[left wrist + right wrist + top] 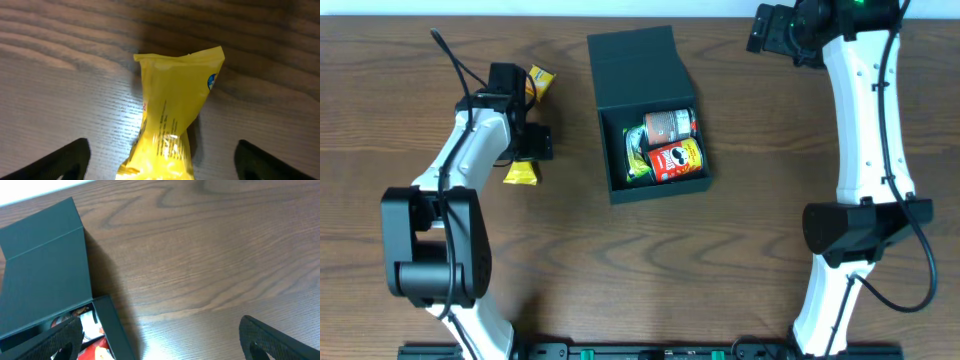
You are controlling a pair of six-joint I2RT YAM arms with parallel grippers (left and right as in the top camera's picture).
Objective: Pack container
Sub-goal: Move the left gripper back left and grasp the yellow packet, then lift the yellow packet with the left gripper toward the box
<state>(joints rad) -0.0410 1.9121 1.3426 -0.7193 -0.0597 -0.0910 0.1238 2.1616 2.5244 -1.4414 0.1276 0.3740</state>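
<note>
I see the container (635, 65) at upper centre of the overhead frame, lid folded back, cans (672, 142) inside. My left gripper (162, 152) straddles a yellow packet (172, 100), jaws wide, untouching; right gripper (162, 340) wide, holding nothing

Looking like a robotics lab or test bench: left arm (450, 190) & right arm (865, 130), both white-and-black, are sitting on a black rail (650, 351) along the near edge of a wood-grain table (740, 260), w/ black cables (448, 52) trailing off them. A container (635, 60) & yellow snack pack (520, 175) are lying out on top. Rest of the room isn't showing, so can't be surer.
</note>
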